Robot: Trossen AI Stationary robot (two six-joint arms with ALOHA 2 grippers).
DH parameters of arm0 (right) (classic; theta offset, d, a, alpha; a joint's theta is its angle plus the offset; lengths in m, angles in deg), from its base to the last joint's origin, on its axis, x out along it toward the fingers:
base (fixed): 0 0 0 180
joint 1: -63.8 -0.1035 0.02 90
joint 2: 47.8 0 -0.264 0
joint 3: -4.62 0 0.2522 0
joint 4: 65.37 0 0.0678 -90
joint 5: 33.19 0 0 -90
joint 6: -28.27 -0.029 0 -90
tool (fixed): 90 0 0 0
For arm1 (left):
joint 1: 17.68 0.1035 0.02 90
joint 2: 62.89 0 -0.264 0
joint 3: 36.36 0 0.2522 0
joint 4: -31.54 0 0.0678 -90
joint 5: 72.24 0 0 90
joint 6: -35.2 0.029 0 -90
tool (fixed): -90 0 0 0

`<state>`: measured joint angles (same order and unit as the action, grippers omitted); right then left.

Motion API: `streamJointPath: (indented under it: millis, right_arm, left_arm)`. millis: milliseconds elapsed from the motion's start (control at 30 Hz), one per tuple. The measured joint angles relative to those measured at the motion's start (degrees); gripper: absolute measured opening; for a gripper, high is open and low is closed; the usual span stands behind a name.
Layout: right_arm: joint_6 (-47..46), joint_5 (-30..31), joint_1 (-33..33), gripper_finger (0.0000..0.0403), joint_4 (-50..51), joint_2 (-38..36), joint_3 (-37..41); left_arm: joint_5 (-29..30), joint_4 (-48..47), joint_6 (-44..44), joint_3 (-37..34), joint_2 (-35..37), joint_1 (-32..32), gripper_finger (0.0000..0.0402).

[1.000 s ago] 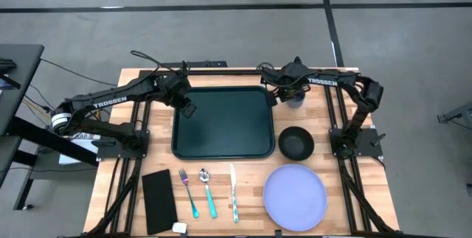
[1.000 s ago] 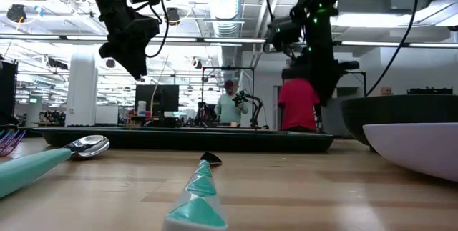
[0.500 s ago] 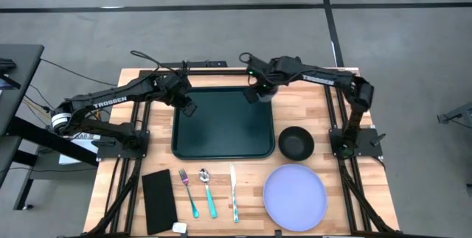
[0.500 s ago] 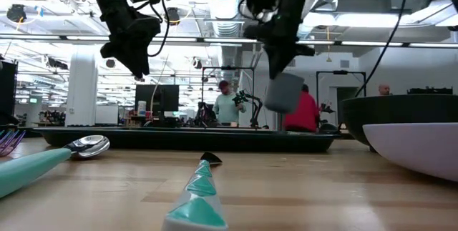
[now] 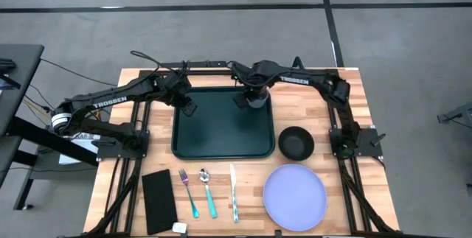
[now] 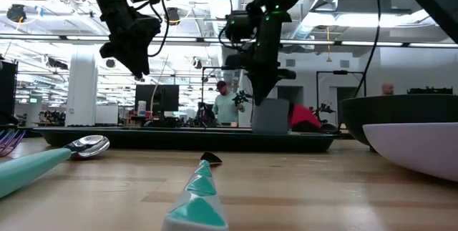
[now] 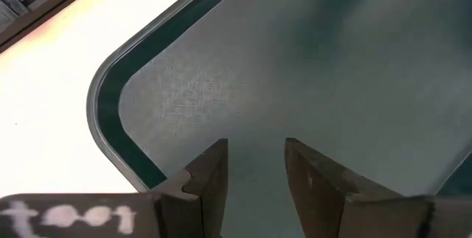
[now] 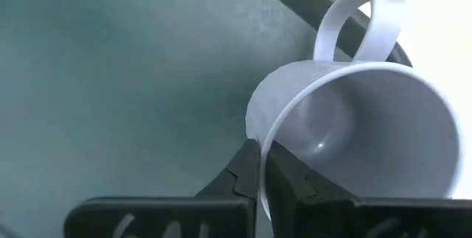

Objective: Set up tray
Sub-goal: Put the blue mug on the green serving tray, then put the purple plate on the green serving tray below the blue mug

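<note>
The dark green tray [image 5: 221, 127] lies on the wooden table, and its rim shows in the low view [image 6: 179, 139]. My right gripper [image 5: 249, 98] [image 8: 259, 157] is over the tray's far right corner, shut on a pale lavender mug [image 5: 257, 100] [image 6: 270, 115] [image 8: 354, 127]. The mug's handle [image 8: 365, 17] points away from the fingers. My left gripper [image 5: 189, 110] [image 7: 254, 172] hangs open above the tray's far left corner [image 7: 110, 113] and touches nothing. My right gripper pinches the mug's rim [image 8: 258, 138] about a quarter of the way round from the handle, one finger inside the mug and one outside. The fingers come from above, slanting down. The mug hangs low over the tray's far right part; I cannot tell whether its base touches the tray.
Right of the tray stands a black bowl [image 5: 296, 142]. Along the near edge lie a lavender plate [image 5: 295, 196], a knife [image 5: 234, 192], a spoon [image 5: 209, 191], a fork [image 5: 189, 192] and a black napkin [image 5: 158, 201]. People stand in the room beyond the table [image 6: 227, 106].
My right gripper has lifted the mug from the table beside the tray's far right corner, carried it toward the table's left over the tray's rim, and lowered it to just above the tray floor. The mug swung tilted mid-way and now hangs nearly upright.
</note>
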<state>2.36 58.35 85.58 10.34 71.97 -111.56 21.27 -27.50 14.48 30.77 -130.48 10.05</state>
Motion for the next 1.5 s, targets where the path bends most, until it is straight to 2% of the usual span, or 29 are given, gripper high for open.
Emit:
streamJointPath:
  millis: [333,500,700,967,1233,1367,1500]
  right_arm:
    - [2.0,3.1,0.0,0.0007,0.8,3.2,-3.2]
    - [2.4,4.2,0.1,0.0022,0.1,3.1,-3.3]
    - [3.9,5.6,0.1,0.0063,0.4,3.1,-3.3]
    - [5.0,5.1,-0.9,0.0148,1.1,2.2,-3.2]
    - [4.2,5.9,-2.5,0.0195,0.4,-5.3,-3.3]
    - [-1.6,5.8,-5.7,0.0199,7.9,-11.9,-3.3]
    - [-9.7,8.0,-12.0,0.0195,14.5,-18.0,-3.3]
  left_arm:
    - [0.2,0.0,0.0,0.0,0.0,0.0,0.0122]
    - [0.2,0.0,0.0,0.0,0.0,0.0,0.0122]
    - [0.2,0.0,0.0,0.0,0.0,0.0,0.0122]
    - [0.2,0.0,0.0,0.0,0.0,0.0,0.0122]
    - [0.2,0.0,0.0,0.0,0.0,0.0,0.0122]
    - [0.2,0.0,0.0,0.0,0.0,0.0,0.0122]
    - [0.1,0.0,0.0,0.0,0.0,0.0,0.0122]
